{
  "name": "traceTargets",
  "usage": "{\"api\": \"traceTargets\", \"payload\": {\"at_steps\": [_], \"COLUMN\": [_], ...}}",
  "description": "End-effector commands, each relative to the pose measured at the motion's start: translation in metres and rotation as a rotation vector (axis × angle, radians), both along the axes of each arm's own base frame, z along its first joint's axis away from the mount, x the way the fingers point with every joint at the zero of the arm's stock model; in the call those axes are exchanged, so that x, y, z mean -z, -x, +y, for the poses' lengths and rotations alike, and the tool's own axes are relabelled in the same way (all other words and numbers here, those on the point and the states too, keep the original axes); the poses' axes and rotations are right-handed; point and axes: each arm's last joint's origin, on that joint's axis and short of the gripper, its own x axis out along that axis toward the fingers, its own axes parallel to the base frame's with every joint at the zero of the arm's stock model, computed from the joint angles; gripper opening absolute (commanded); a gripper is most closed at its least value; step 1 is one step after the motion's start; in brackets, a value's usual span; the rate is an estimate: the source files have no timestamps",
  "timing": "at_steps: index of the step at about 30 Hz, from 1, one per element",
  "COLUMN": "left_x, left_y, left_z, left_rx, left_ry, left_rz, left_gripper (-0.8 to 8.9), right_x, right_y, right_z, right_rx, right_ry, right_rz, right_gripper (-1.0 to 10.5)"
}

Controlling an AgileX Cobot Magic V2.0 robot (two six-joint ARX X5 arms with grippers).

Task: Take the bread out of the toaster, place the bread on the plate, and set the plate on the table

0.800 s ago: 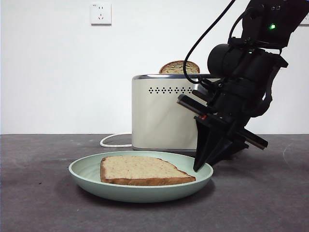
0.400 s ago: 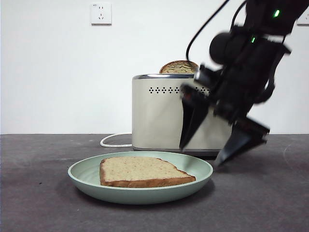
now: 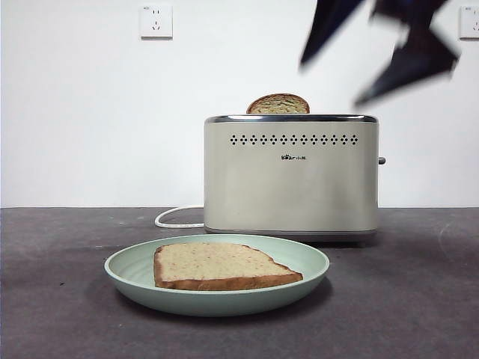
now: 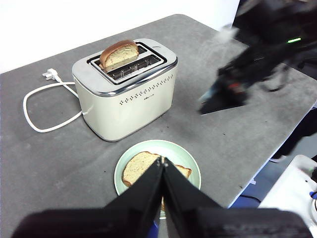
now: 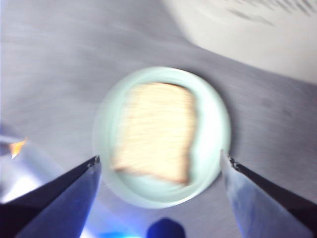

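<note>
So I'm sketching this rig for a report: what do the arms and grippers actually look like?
Both are matte black. The left gripper has two long jaws tapering to points. The right gripper, blurred here, has the same wedge-shaped black jaws; in the left wrist view its arm shows a small green light, a red spot near the jaws and dark cabling. I see no readable markings.

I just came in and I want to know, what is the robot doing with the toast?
Nothing is being held at this moment. The bread lies flat on the plate, which sits on the table in front of the toaster. A second slice pokes out of the toaster. The right gripper is open, raised above the table. The left gripper is shut, held high and back from the plate.
</note>
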Motion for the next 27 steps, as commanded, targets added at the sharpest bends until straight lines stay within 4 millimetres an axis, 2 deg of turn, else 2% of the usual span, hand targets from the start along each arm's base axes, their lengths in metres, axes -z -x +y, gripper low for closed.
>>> {"api": "traceTargets", "payload": {"at_steps": [1, 4, 10, 13, 17, 27], "left_x": [-0.002, -0.002, -0.001, -0.001, -0.001, -0.001], "left_y": [0.000, 0.000, 0.000, 0.000, 0.000, 0.000], "left_z": [0.000, 0.000, 0.000, 0.000, 0.000, 0.000], "left_rx": [0.005, 0.005, 0.005, 0.006, 0.006, 0.006], "left_ry": [-0.005, -0.004, -0.005, -0.006, -0.008, -0.008], "left_rz": [-0.026, -0.027, -0.024, -0.022, -0.018, -0.017], "left_gripper": [-0.08, -0.08, -0.08, -0.08, -0.08, -0.08], "right_x": [-0.021, -0.038, -0.054, -0.058, -0.057, -0.054], "right_y": [0.031, 0.066, 0.120, 0.138, 0.148, 0.146], "right_z": [-0.009, -0.022, -0.054, -0.065, -0.072, -0.071], "right_rx": [-0.043, -0.070, -0.091, -0.091, -0.089, -0.089], "right_ry": [-0.031, -0.065, -0.111, -0.134, -0.131, -0.110], "right_rz": [-0.074, -0.116, -0.192, -0.229, -0.227, -0.194], "right_gripper": [4.0, 3.5, -0.1, -0.2, -0.2, -0.1]}}
